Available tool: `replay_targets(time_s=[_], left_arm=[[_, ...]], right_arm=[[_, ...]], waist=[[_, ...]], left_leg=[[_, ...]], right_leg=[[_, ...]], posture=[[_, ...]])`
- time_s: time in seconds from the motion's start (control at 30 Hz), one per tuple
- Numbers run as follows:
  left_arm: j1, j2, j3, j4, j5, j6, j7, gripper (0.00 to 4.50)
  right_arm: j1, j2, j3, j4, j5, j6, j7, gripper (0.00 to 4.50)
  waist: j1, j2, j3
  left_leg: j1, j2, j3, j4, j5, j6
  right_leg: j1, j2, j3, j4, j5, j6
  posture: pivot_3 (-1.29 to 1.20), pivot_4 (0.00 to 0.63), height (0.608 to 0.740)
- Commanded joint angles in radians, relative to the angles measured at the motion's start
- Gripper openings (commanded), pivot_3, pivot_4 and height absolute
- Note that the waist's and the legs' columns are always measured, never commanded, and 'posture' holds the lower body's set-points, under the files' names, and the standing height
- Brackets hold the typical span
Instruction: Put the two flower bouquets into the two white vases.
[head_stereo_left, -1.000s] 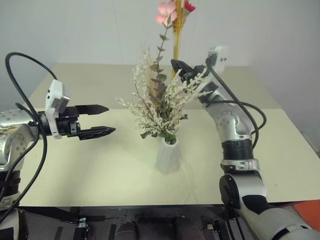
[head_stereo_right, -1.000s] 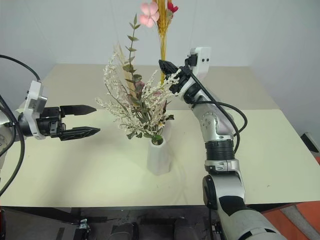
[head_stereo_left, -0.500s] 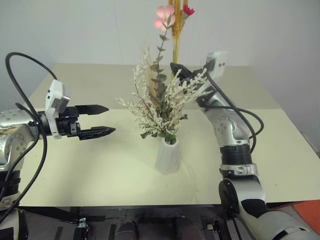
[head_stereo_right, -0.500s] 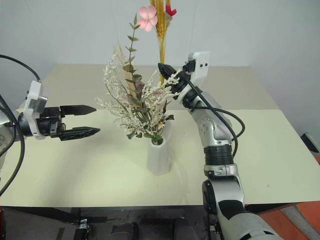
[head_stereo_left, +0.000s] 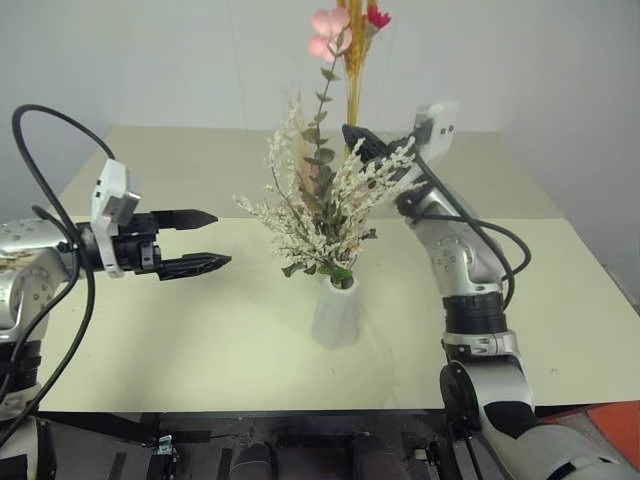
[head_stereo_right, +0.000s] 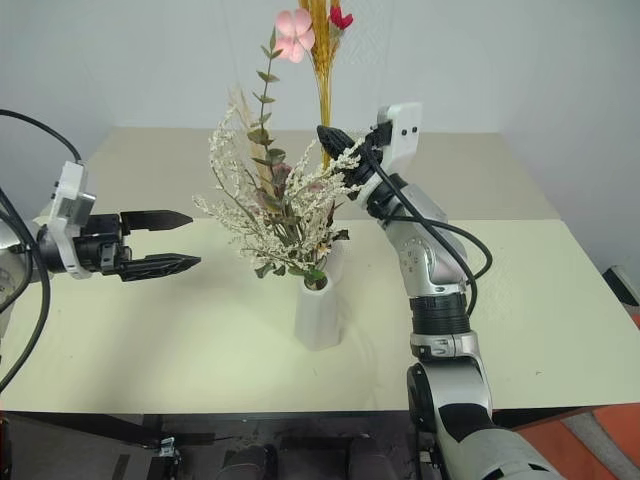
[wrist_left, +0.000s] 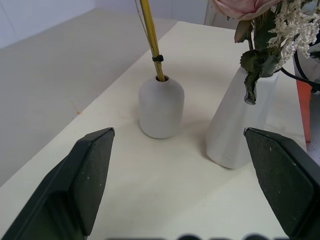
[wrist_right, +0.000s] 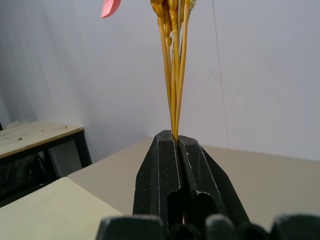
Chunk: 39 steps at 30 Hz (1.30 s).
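1. The yellow-orange stem bundle (wrist_left: 152, 37) stands nearly upright with its lower end inside the mouth of the shorter rounded vase (wrist_left: 161, 107); a small dark tie wraps the stems just above the rim. Its pink and red blossoms (head_stereo_left: 345, 20) rise above everything else on the bench.
2. The right claw (wrist_right: 175, 142) is closed on the stems of this bundle well above the vase, the two black fingers pressed together with the thin stems pinched between their tips.
3. The bushy bunch of tiny white blossoms (head_stereo_left: 320, 205), with green leaves and dark stems, sits in the taller tapered vase (head_stereo_left: 336, 310). Its sprays spread wide to both sides, and a leafy sprig stands up from its middle.
4. In the head views the white bunch stands in front of the right claw and hides the shorter vase behind it.
5. In the left wrist view the two vases stand near each other but apart on the bench (head_stereo_left: 200, 330), the rounded one farther from that claw than the tapered one's base.
6. The left claw (head_stereo_left: 205, 240) hangs above the bench well to the left of the tapered vase, pointing roughly level toward the flowers. Its two fingers are spread apart with nothing between them, and it touches neither vase nor bouquet.
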Motion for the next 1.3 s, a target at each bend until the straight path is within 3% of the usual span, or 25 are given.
replay_targets(time_s=[0.03,1.3], left_arm=[[-0.027,0.009,0.006,0.002,-0.006,-0.012,-0.009,4.50],[-0.021,0.010,0.012,-0.004,-0.007,-0.012,-0.001,4.50]], right_arm=[[-0.032,-0.016,-0.013,-0.060,0.020,0.003,-0.002,0.01],[-0.040,-0.007,-0.013,0.029,0.012,0.000,0.003,0.01]], waist=[[-0.001,0.000,0.000],[-0.001,0.000,0.000]], left_leg=[[0.000,0.000,0.000,0.000,0.000,0.000],[0.000,0.000,0.000,0.000,0.000,0.000]], right_leg=[[0.000,0.000,0.000,0.000,0.000,0.000],[0.000,0.000,0.000,0.000,0.000,0.000]], posture=[[0.00,0.150,0.740],[0.00,0.150,0.740]])
